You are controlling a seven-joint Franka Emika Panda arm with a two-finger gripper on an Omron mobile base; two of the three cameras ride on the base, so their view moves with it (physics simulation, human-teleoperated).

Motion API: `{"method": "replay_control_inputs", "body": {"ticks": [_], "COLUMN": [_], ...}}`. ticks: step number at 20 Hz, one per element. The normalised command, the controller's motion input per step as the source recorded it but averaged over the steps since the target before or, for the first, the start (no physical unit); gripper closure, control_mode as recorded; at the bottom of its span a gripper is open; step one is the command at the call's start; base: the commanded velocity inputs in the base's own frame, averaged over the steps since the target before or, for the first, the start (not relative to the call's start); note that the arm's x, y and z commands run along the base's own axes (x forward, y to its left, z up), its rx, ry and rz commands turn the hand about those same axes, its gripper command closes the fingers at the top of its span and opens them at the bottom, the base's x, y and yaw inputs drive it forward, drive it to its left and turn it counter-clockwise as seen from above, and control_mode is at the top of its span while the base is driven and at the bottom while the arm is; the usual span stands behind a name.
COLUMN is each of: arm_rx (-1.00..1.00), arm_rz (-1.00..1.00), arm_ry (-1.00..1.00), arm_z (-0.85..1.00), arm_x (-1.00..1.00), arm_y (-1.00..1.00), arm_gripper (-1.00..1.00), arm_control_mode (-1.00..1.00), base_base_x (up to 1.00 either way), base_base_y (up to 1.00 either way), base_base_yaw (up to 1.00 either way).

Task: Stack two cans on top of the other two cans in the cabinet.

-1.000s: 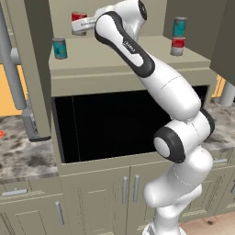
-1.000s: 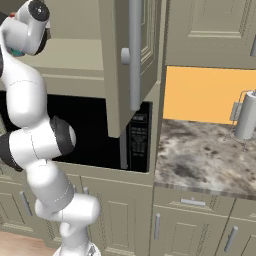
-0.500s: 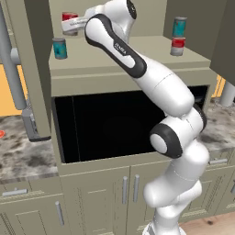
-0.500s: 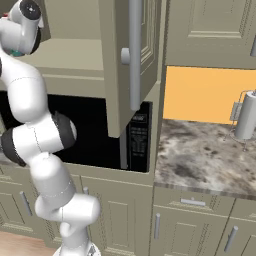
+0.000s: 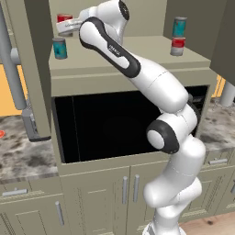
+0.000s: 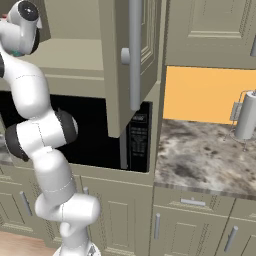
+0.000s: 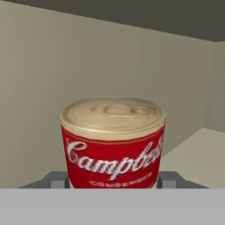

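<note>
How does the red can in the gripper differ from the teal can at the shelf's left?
The red can hangs in the air, clamped in the gripper; the teal can stands on the cabinet shelf, nothing gripping it. The red can sits higher, up and just right of the teal can. The red can's label is red with white script; the teal can's is teal. Both are upright, small and of like shape.

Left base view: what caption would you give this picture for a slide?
White arm's gripper carries a red can above the teal can on the cabinet shelf.
</note>
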Motion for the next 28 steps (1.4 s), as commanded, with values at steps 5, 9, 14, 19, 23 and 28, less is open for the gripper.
{"method": "replay_control_inputs", "body": {"ticks": [5, 9, 14, 19, 23, 28], "arm_rx": [-0.01, -0.02, -0.01, -0.01, -0.03, -0.03], "arm_rz": [0.00, 0.00, 0.00, 0.00, 0.00, 0.00], "arm_ry": [0.03, 0.02, 0.01, 0.00, 0.00, 0.00], "arm_z": [-0.08, -0.02, -0.05, -0.01, -0.04, -0.03], "arm_x": [0.06, 0.07, 0.11, 0.13, 0.10, 0.09], "arm_y": [0.18, 0.15, 0.10, 0.02, 0.03, 0.06], "arm_gripper": [1.00, 1.00, 1.00, 1.00, 1.00, 1.00], "arm_control_mode": [-1.00, -1.00, -1.00, -1.00, -1.00, -1.00], "base_base_x": [0.00, 0.00, 0.00, 0.00, 0.00, 0.00], "base_base_y": [0.00, 0.00, 0.00, 0.00, 0.00, 0.00], "base_base_yaw": [0.00, 0.00, 0.00, 0.00, 0.00, 0.00]}}
